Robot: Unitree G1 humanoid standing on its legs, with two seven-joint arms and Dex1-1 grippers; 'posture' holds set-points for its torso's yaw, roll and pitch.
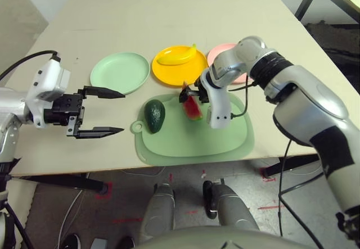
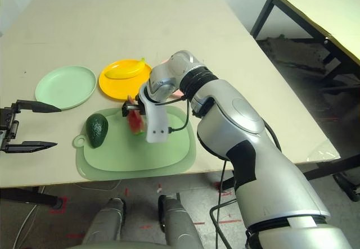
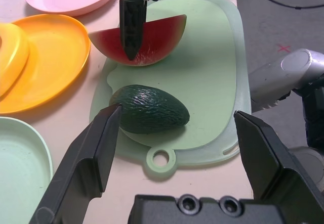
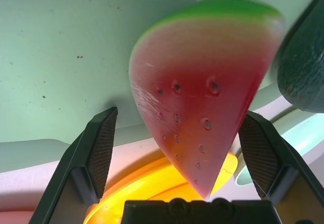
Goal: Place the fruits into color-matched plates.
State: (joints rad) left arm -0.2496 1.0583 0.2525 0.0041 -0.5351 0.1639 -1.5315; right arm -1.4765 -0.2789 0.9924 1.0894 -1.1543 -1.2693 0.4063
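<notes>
Banana (image 1: 179,57) already sits on the yellow plate (image 1: 163,78), and now it's the melon's turn! The right end effector (image 4: 177,150) is at the melon (image 4: 197,97), fingers open and spread to either side of it, no grip yet. The melon lies on the green mat (image 1: 191,142), with the avocado (image 1: 154,116) on the mat beside the loop tab. Over by the mat's tab side, the left end effector (image 1: 121,113) hangs with fingers wide apart, empty, facing the avocado. Beyond the mat, the mint plate (image 1: 120,72) is empty, and the pink plate (image 1: 220,50) is partly hidden behind the right arm. So the melon pick-up looks to be the step in hand. The next move calls for centring the fingers, closing them on the wedge, lifting clear of the yellow rim and swinging across to pink. Avocado to mint would then remain, likely a job for the left.
</notes>
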